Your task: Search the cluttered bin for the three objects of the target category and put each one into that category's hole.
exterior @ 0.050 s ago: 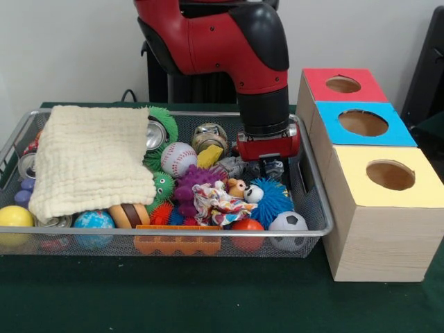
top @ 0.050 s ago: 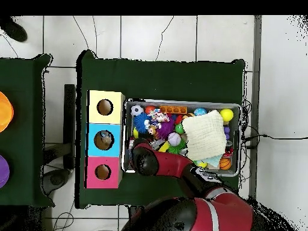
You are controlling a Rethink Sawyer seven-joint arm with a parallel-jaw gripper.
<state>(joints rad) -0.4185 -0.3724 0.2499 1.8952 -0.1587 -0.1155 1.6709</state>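
Note:
My gripper [exterior @ 0.050 s ago: 262, 168] is lowered into the right rear part of the wire bin [exterior @ 0.050 s ago: 316, 208], among grey metal pieces just behind a blue spiky ball [exterior @ 0.050 s ago: 272, 200]. Whether it holds anything is hidden. Seen from overhead, the red arm [top @ 0.050 s ago: 157, 162] covers it at the bin's corner nearest the boxes. The bin holds a baseball [exterior @ 0.050 s ago: 178, 159], a soccer ball [exterior @ 0.050 s ago: 288, 225], a purple spiky ball [exterior @ 0.050 s ago: 193, 182], a globe ball [exterior @ 0.050 s ago: 93, 222], a yellow ball [exterior @ 0.050 s ago: 14, 216], dented cans [exterior @ 0.050 s ago: 209, 137] and a patterned rag [exterior @ 0.050 s ago: 218, 202]. A cream cloth [exterior @ 0.050 s ago: 90, 159] covers the left part.
Three wooden boxes with round holes stand right of the bin: red top [exterior @ 0.050 s ago: 319, 80] farthest, blue top [exterior @ 0.050 s ago: 331, 114] in the middle, yellow top [exterior @ 0.050 s ago: 354, 163] nearest. Overhead they show as yellow [top @ 0.050 s ago: 95, 99], blue [top @ 0.050 s ago: 95, 132] and red [top @ 0.050 s ago: 93, 165]. An orange block [exterior @ 0.050 s ago: 177, 243] lies against the bin's front wall.

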